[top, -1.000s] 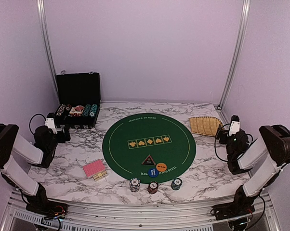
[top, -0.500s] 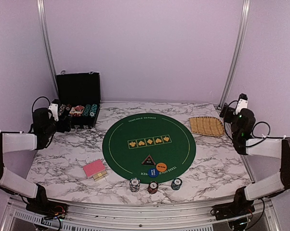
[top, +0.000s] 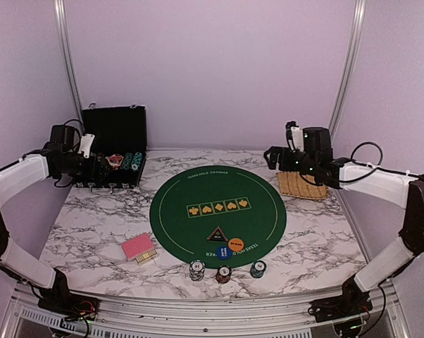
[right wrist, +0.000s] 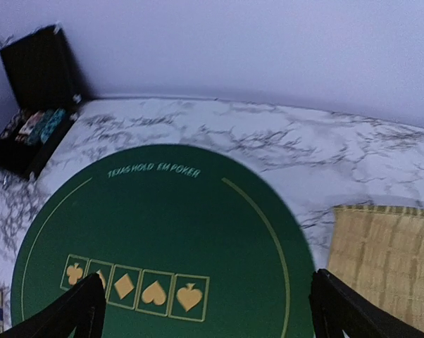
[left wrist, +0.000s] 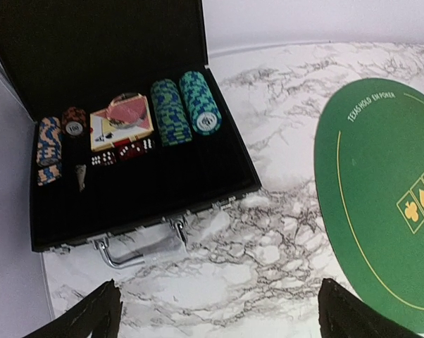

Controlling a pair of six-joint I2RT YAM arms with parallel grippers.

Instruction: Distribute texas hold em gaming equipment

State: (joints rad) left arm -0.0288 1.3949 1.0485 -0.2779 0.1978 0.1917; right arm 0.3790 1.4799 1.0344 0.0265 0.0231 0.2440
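Three poker chip stacks, white [top: 196, 270], red [top: 223, 274] and teal [top: 258, 268], stand at the near edge of the round green mat [top: 217, 211]. On the mat lie the black triangular button [top: 216, 234], the orange button [top: 235, 244] and the blue button [top: 224, 252]. A red-backed deck of cards [top: 138, 248] lies left of the mat. My left gripper [top: 101, 169] is open and empty, raised near the black case [top: 114, 151]; more chip rows [left wrist: 184, 109] sit inside the case. My right gripper [top: 270, 158] is open and empty above the mat's right edge.
The tan woven tray [top: 302, 184] lies at the back right, under the right arm, and shows in the right wrist view [right wrist: 388, 264]. The case's metal handle [left wrist: 124, 250] points toward the marble tabletop [top: 92, 225]. Metal posts stand at both back corners.
Both arms have swung up and away from the table sides: the left gripper moved up to the case, the right gripper moved left over the tray toward the mat.
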